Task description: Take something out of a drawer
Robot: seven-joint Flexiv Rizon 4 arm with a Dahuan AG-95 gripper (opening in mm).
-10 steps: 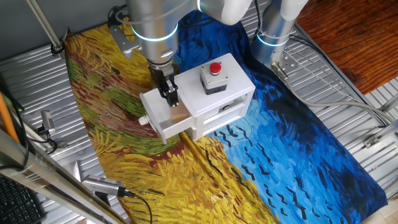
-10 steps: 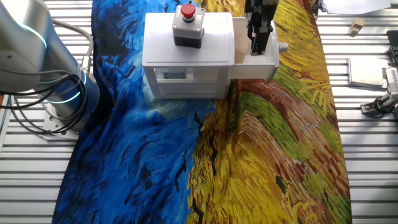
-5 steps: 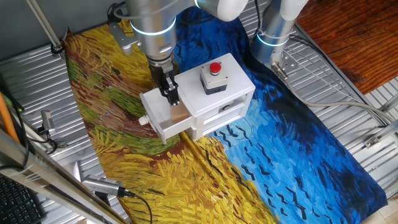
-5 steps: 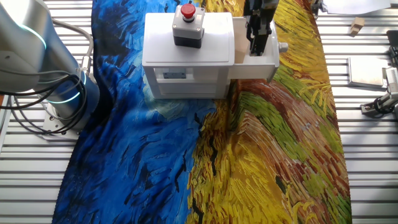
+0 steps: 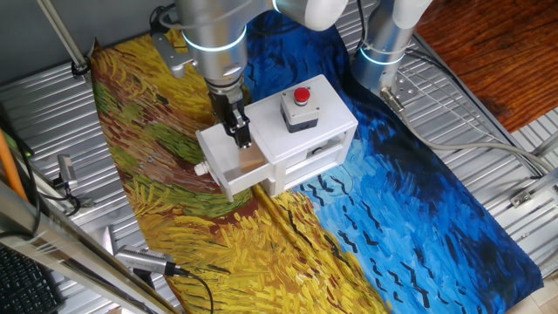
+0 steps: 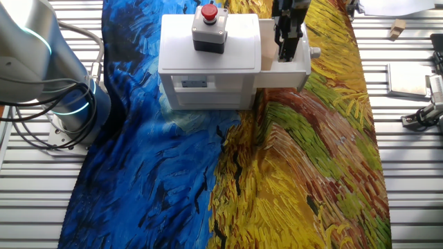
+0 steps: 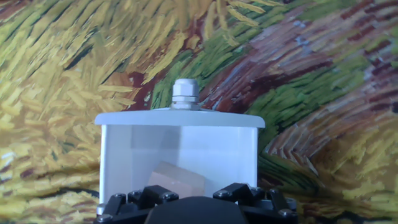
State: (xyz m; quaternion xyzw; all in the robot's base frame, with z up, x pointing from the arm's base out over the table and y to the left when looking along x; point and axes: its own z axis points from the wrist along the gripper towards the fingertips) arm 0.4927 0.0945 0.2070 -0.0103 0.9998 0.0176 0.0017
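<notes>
The white box [image 5: 301, 131] stands on the painted cloth, and its drawer [image 5: 228, 166] is pulled out to the left with the round knob [image 5: 200, 168] at its front. The tan block [image 5: 253, 160] lies inside the drawer against the box side; in the hand view it [image 7: 178, 178] sits low in the tray [image 7: 118, 149], between the finger bases. My gripper [image 5: 241, 138] reaches down into the drawer just above the block and looks open around it, empty. In the other fixed view my gripper [image 6: 286, 48] stands in the drawer [image 6: 284, 70] beside the block [image 6: 266, 52].
A red push button [image 5: 302, 96] on a grey housing sits on top of the box. A second arm base [image 5: 384, 44] stands behind the box. Another tan block [image 6: 396, 29] and metal parts [image 6: 422, 114] lie on the slatted table at the right.
Almost nothing: the arm shifted very slightly a second ago, and the gripper has stayed in the drawer over the block since.
</notes>
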